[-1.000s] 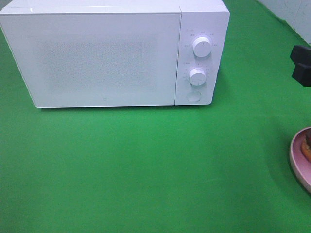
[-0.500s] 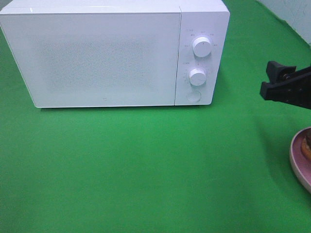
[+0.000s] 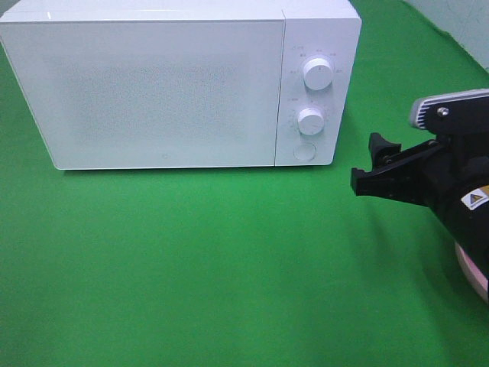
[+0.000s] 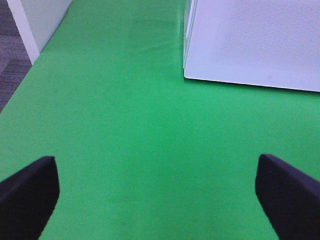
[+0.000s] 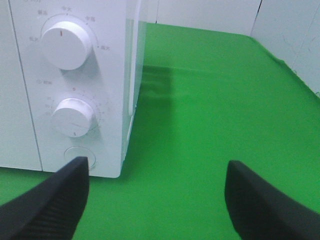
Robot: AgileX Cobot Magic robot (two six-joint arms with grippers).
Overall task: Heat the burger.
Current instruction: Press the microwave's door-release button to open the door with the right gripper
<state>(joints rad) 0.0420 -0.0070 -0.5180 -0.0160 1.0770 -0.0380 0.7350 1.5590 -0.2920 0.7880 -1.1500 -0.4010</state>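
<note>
**Microwave** [image 3: 164,92]: white, at 11 o'clock in the high view, door shut. It is judged that it must be opened before anything goes in.

**Right gripper** [image 3: 365,162]: at 3 o'clock, fingers spread and holding nothing. It is aimed at the round button [image 5: 80,156] under the two dials, probably the door release.

**Left gripper** [image 4: 155,200]: fingers fully spread and empty, hanging over the green cloth [image 3: 229,267] near the door's front corner, perhaps ready to take the door.

**Burger**: not visible. Only a sliver of pink plate [image 3: 467,269] shows at 4 o'clock beneath the right arm, and the burger is presumably hidden there.
</note>
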